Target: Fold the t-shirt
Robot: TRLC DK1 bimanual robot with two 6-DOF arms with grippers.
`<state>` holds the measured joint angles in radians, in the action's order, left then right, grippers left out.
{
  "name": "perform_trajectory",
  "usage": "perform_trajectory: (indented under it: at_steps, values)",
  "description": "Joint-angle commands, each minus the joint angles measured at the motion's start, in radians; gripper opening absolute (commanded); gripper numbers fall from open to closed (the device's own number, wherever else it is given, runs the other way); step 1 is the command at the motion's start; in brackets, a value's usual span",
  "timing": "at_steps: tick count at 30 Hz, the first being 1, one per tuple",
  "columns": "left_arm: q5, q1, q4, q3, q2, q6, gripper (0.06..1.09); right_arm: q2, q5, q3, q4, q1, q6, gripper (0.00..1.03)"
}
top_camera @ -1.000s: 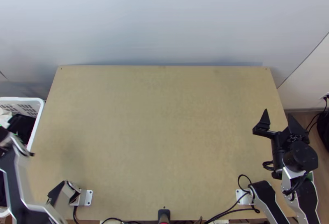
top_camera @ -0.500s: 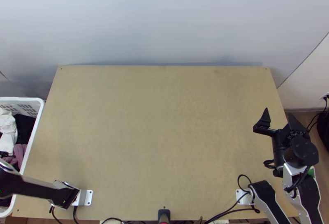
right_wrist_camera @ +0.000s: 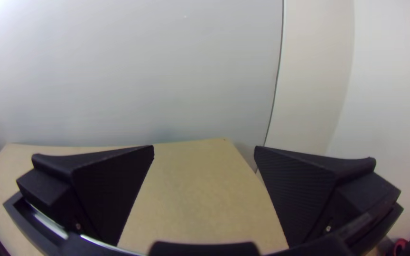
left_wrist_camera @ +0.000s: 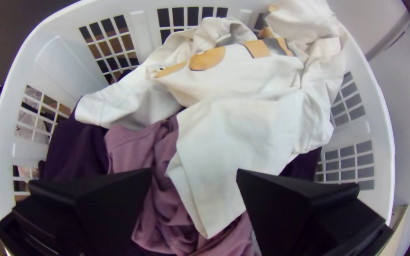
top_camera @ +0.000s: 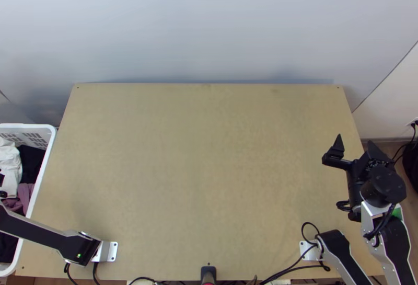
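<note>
White cloth with an orange and grey print (left_wrist_camera: 257, 109) lies bunched over mauve cloth (left_wrist_camera: 160, 208) in the laundry basket, also seen as white cloth (top_camera: 10, 162) at the far left in the top view. In the left wrist view my left gripper (left_wrist_camera: 194, 170) is over the basket, open, with white and mauve cloth below the gap. My right gripper (top_camera: 355, 144) stands open near the table's right edge in the top view. The right wrist view shows that gripper (right_wrist_camera: 204, 149) holding nothing, with bare tabletop beyond it.
The white basket (top_camera: 44, 164) stands against the left side of the wooden table (top_camera: 204, 170). Dark cloth (top_camera: 31, 162) lies in it too. Black cables (top_camera: 285, 272) run along the table's near edge by the right arm's base.
The left arm has swung down the picture and now extends out past the left edge, uncovering the white and mauve cloth. My right gripper has shifted very slightly up the picture.
</note>
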<state>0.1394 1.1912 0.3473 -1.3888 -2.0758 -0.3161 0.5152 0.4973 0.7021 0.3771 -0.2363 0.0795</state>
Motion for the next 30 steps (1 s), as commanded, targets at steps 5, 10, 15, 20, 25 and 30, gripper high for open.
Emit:
perform_trajectory:
  at_steps: [5, 10, 15, 20, 25, 30]
  values:
    - [0.011, 0.001, 0.022, -0.113, -0.130, -0.017, 0.34, 0.017, 0.038, 0.028, 0.023, -0.001, -0.001, 0.98]
    - [-0.001, 0.002, 0.062, -0.111, -0.081, -0.017, 0.10, 0.020, 0.047, 0.039, 0.022, -0.003, 0.002, 0.98]
    - [-0.124, -0.036, 0.176, -0.107, 0.117, -0.052, 0.10, 0.023, 0.050, 0.048, 0.014, -0.005, 0.006, 0.98]
    - [-0.308, -0.117, 0.277, -0.107, 0.376, -0.075, 0.10, 0.037, 0.050, 0.059, 0.034, -0.028, 0.011, 0.98]
    - [-0.374, -0.265, 0.280, -0.107, 0.640, -0.075, 0.10, 0.037, 0.052, 0.062, 0.040, -0.026, 0.017, 0.98]
    - [-0.382, -0.525, 0.305, -0.131, 0.844, -0.077, 0.10, 0.036, 0.053, 0.079, 0.063, -0.026, 0.017, 0.98]
